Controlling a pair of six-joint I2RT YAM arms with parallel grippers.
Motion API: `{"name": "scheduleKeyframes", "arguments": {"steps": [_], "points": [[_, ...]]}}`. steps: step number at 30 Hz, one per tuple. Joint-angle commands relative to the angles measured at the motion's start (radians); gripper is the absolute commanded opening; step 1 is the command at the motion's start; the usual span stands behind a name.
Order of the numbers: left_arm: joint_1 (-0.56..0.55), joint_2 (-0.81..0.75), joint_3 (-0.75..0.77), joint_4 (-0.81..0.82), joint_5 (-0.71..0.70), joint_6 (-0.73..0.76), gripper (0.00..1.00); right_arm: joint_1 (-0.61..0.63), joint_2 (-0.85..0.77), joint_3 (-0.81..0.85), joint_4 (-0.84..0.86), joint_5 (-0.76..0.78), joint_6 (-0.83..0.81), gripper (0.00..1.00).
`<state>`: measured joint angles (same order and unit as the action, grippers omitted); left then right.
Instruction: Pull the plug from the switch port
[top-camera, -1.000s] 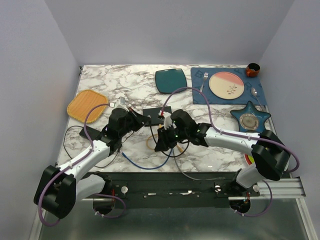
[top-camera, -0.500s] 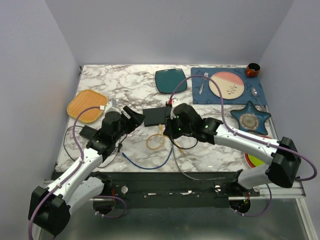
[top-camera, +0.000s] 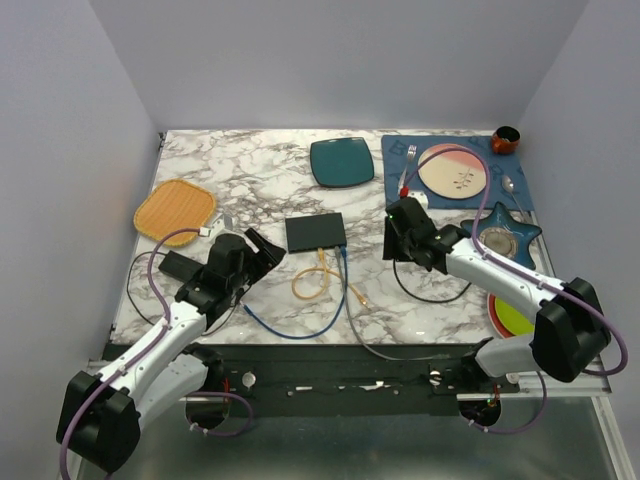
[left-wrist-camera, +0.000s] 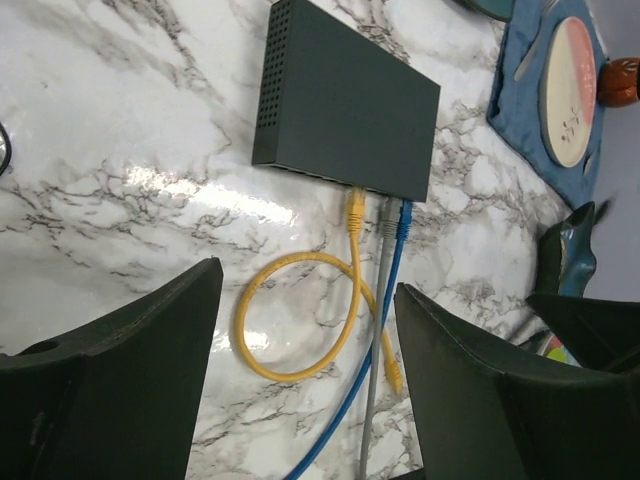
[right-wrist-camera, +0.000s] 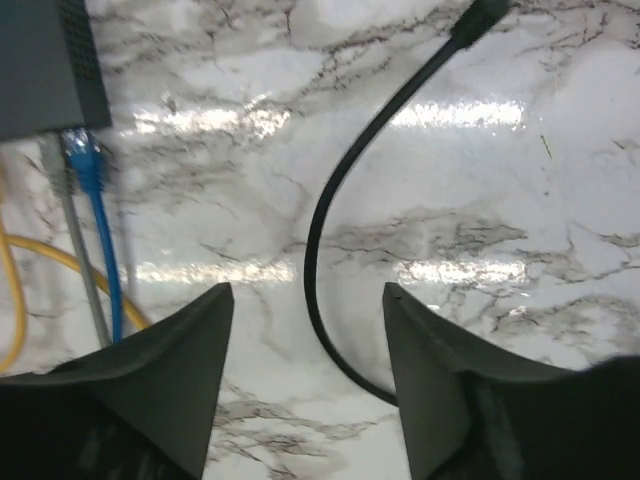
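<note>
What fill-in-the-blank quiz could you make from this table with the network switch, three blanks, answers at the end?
The looped cable lying before the switch is ___. At the switch's socket edge, the plug between that cable's and the blue plug is ___. The left gripper and the right gripper both stand ___. Missing words: yellow, gray, open.

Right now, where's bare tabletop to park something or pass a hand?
Biggest bare patch: far marble between the orange mat, the teal plate and the switch. A smaller gap lies between the switch and the right gripper. Crowded: the yellow cable and blue cable in front of the switch; the placemat and star dish on the right.
</note>
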<state>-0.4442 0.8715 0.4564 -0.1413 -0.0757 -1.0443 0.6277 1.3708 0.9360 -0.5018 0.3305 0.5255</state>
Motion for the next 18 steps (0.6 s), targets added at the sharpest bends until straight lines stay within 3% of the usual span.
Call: {"name": "scheduleKeyframes", "arguments": {"steps": [1,3,4,8,10,14,18], "points": [[0.006,-0.014,-0.018,-0.015,-0.029,-0.025,0.82,0.009,-0.013,-0.01,0.011,0.074,0.007,0.79],[0.007,-0.012,-0.01,-0.03,-0.053,-0.029,0.84,0.015,-0.032,0.015,0.023,0.082,-0.016,0.82],[0.006,-0.011,-0.007,-0.044,-0.062,-0.031,0.99,0.026,-0.038,0.027,0.029,0.082,-0.028,0.83],[0.006,0.02,0.007,-0.044,-0.072,-0.042,0.99,0.095,-0.062,0.09,0.107,0.134,-0.117,0.88],[0.006,0.04,0.019,-0.05,-0.076,-0.042,0.99,0.16,-0.055,0.113,0.143,0.195,-0.16,1.0],[0.007,0.07,0.067,-0.136,-0.156,-0.081,0.99,0.175,0.075,0.188,0.16,0.28,-0.183,1.0],[0.006,0.055,0.047,-0.106,-0.205,-0.076,0.99,0.175,0.211,0.259,0.181,0.113,-0.196,1.0]]}}
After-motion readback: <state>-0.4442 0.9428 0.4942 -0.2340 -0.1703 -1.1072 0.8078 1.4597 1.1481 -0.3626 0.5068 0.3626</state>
